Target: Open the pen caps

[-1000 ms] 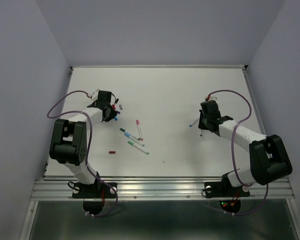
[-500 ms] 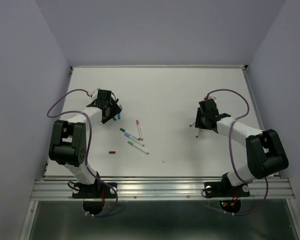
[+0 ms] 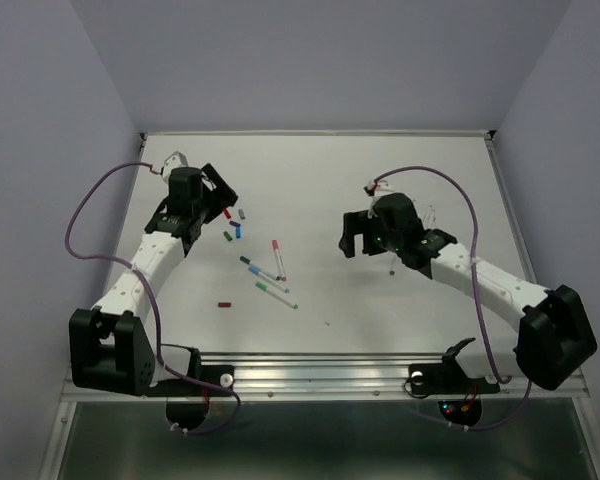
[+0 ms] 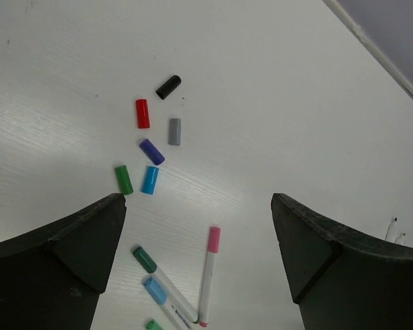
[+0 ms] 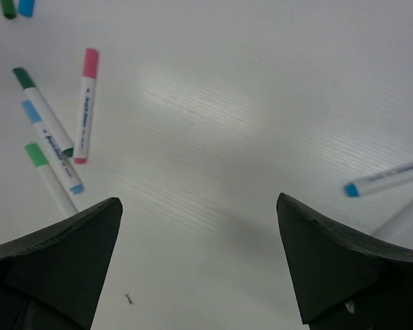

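Top external camera: fixed high, above and behind the arm bases, looking down and forward over the whole table. Left wrist camera: close over the far-left area, angled down. Right wrist camera: close over the middle, angled down toward the left. All three views (wrist views nearer by far) share the pink-capped pen.

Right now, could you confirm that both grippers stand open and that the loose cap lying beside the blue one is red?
Not quite: the left wrist view shows the green cap beside the blue cap; the red cap lies farther off. The left gripper and right gripper do stand open.
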`<state>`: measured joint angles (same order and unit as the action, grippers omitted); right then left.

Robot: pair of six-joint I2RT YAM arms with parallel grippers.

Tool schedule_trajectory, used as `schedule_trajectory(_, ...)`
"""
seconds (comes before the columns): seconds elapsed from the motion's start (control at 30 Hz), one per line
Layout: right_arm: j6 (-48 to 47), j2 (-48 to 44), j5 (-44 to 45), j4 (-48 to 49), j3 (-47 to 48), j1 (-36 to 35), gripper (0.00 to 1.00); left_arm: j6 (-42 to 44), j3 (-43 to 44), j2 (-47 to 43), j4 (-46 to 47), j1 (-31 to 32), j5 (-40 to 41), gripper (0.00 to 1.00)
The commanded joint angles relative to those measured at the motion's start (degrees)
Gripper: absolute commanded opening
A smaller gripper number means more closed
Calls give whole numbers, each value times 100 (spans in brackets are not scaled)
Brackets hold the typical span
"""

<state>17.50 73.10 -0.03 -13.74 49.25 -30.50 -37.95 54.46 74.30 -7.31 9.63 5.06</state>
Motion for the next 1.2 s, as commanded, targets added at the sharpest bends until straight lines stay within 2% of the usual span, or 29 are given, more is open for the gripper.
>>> schedule_trajectory(0.0,-45,791,449,424,749,-833,100,-45,-40,-355,-227,-14,162,99)
schedule_trajectory(0.17,69,2380,1075,424,1805,-1633,100,-238,-365,-750,-209,-14,407,99)
schedule_trajectory(0.4,157,3990,1804,179,3282,-2144,100,-282,-445,-768,-411,-14,540,99)
schedule_trajectory(0.57,307,4572,2139,91,3679,-2197,100,-291,-541,-795,-376,-14,531,99)
schedule_trajectory(0.7,368,4827,2235,55,3723,-2250,92,-291,-568,-786,-367,-14,522,99)
schedule_trajectory(0.73,377,4828,2244,47,3645,-2302,83,-291,-568,-777,-359,-14,522,99)
schedule_trajectory(0.8,403,4793,2201,38,3530,-2355,77,-291,-594,-777,-341,-14,514,99)
schedule_trajectory(0.87,456,4688,2113,38,3258,-2355,63,-300,-603,-759,-332,-14,514,99)
schedule_trajectory(0.9,500,4661,2095,38,3161,-2355,55,-309,-603,-759,-315,-14,514,99)
schedule_trajectory(0.93,579,4643,2112,46,2978,-2355,42,-318,-603,-751,-306,-14,487,99)
schedule_trajectory(1.0,658,4582,2156,47,2757,-2355,33,-318,-603,-724,-288,-14,443,99)
schedule_trajectory(1.03,702,4503,2183,38,2565,-2355,25,-318,-603,-716,-280,-14,417,99)
schedule_trajectory(1.17,817,4248,2148,99,2099,-2355,13,-318,-603,-724,-262,-14,364,99)
